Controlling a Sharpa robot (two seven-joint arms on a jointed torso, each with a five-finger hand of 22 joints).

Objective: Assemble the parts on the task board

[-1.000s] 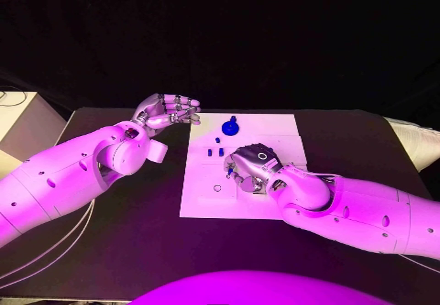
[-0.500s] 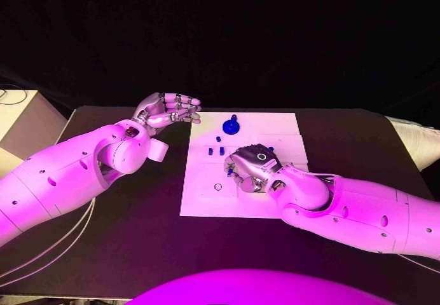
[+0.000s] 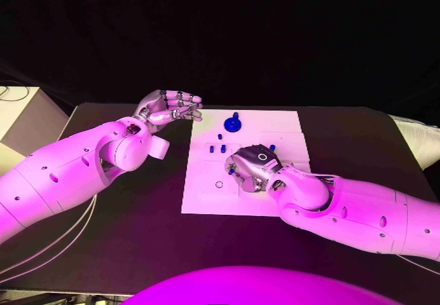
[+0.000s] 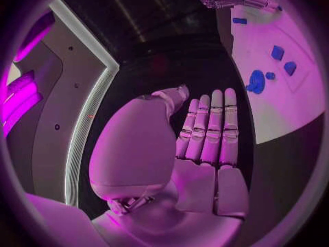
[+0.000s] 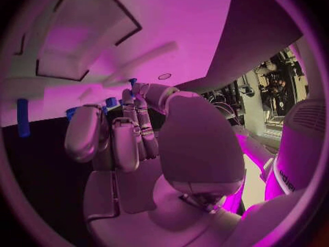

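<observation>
The left hand (image 3: 170, 107), empty with fingers held straight side by side, is holding still beside the white task board (image 3: 206, 197) on the black worktop (image 3: 137, 210). The small blue parts (image 3: 218, 150) stay put; the right hand (image 3: 253, 166) stays curled over the board, apparently pinching a blue peg (image 5: 132, 83), so seating seems under way.

- The task board (image 3: 203, 190) is a white plate
- The round part (image 3: 233, 124) at its far edge is deep blue
- The small pegs (image 3: 216, 149) on it are blue too
- The table (image 3: 137, 241) is black
- The left hand (image 3: 171, 107) and right hand (image 3: 254, 166) are silver, on white arms
- The cabinet (image 3: 20, 114) beside the table is pale
</observation>
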